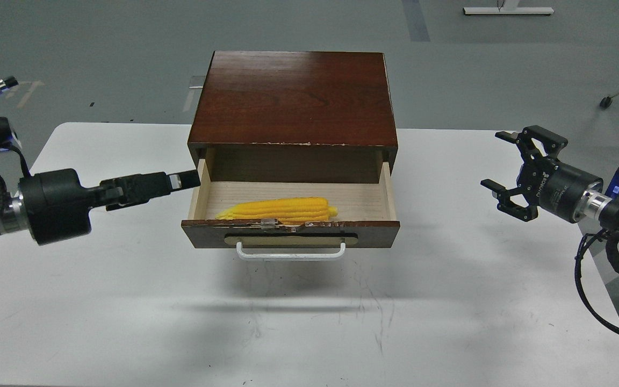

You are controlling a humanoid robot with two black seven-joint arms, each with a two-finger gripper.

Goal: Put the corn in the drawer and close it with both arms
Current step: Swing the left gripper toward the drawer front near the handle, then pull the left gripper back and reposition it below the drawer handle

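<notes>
The yellow corn [277, 209] lies lengthwise inside the open drawer [374, 235], close behind its chipped front edge. The drawer is pulled out of the dark brown cabinet [293, 97], and its white bar handle [290, 253] faces me. My left gripper [188, 179] points right, level with the drawer's left wall and right beside it. Its fingers show as one dark bar, so I cannot tell them apart. My right gripper [491, 159] is open and empty above the table, well to the right of the drawer.
The cabinet stands at the back middle of the white table [127, 301]. My right arm's cables [589, 290] hang over the table's right edge. Grey floor lies beyond the table's far edge.
</notes>
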